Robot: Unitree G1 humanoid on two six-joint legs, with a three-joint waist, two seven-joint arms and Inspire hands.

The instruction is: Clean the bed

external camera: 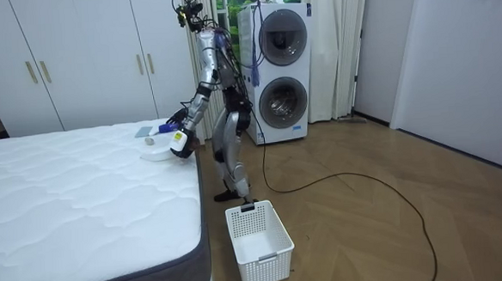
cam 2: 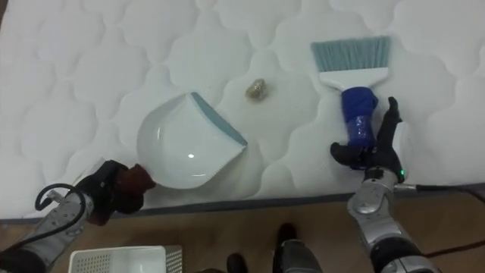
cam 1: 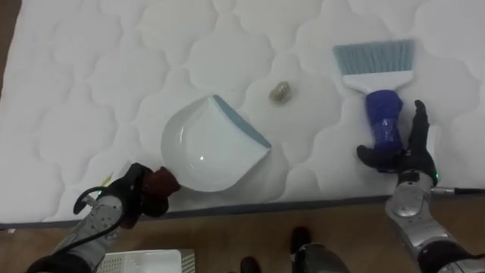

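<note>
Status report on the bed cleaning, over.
Left hand shut on dustpan handle, dustpan resting on mattress. Right hand open against brush handle, not yet gripped. Small lump lies between dustpan and brush, nothing blocking it.

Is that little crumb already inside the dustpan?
No, the crumb lies on the mattress between the dustpan and the brush, touching neither.

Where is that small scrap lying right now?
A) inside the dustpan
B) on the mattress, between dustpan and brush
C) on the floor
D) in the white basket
B: the scrap sits on bare mattress, clear of the dustpan to its left and the brush to its right.
</note>
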